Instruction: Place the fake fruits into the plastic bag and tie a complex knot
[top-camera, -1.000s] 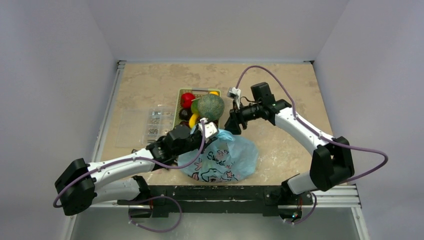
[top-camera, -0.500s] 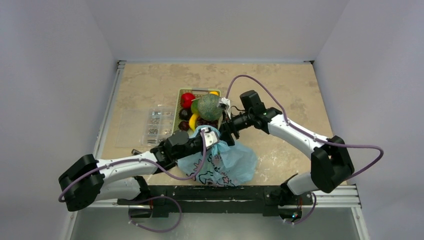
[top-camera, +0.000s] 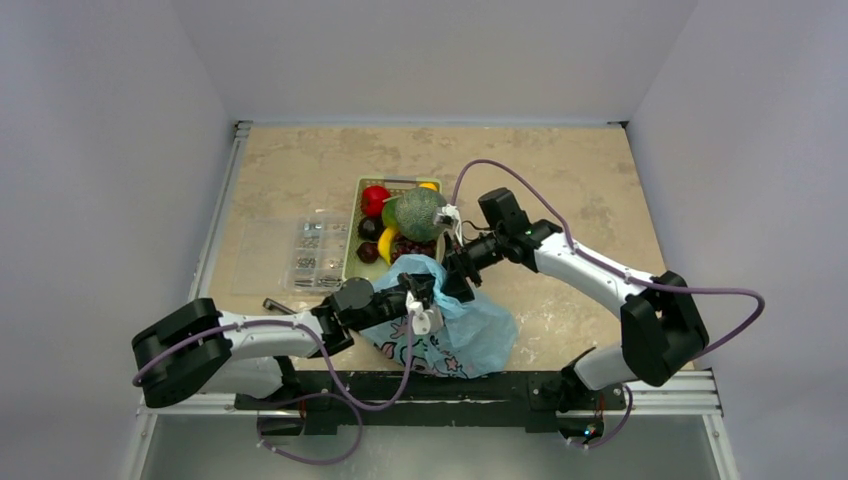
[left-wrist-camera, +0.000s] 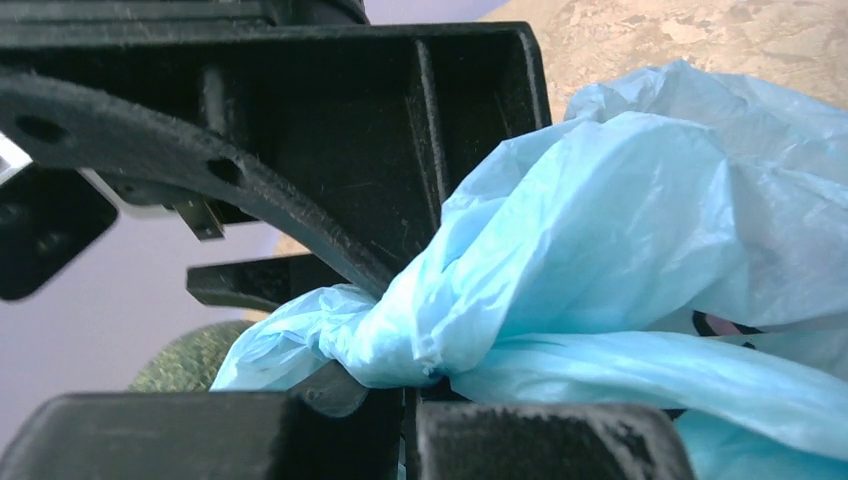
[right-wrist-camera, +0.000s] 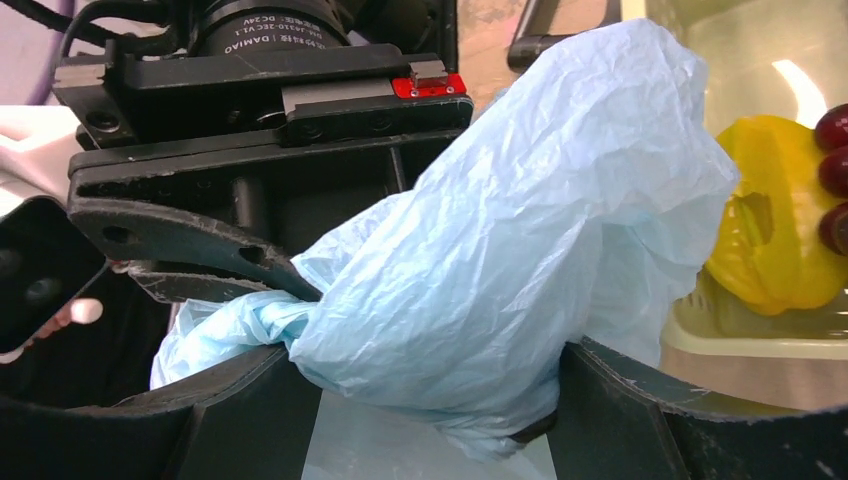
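The light-blue plastic bag (top-camera: 462, 330) lies near the table's front, below the basket. My left gripper (top-camera: 420, 303) is shut on its bunched, twisted handle (left-wrist-camera: 345, 325); whether that twist is a knot I cannot tell. Just beside it, my right gripper (top-camera: 455, 283) stands open, a puffed fold of the bag (right-wrist-camera: 520, 240) lying between its fingers (right-wrist-camera: 235, 410). The fake fruits sit in the basket: red apple (top-camera: 375, 199), netted melon (top-camera: 421, 213), banana (top-camera: 386, 243), dark grapes (top-camera: 411, 248), small orange (top-camera: 429, 186). The right wrist view shows the banana (right-wrist-camera: 770, 225) past the bag.
The green mesh basket (top-camera: 352, 248) stands mid-table, right behind the bag. A clear compartment box (top-camera: 298, 252) lies to its left. The black rail of the arm bases (top-camera: 450, 385) runs along the near edge. Both arms cross over the bag.
My left gripper has turned while holding the bag handle. My right gripper has swung in from the right onto the bag, and its jaws have widened.
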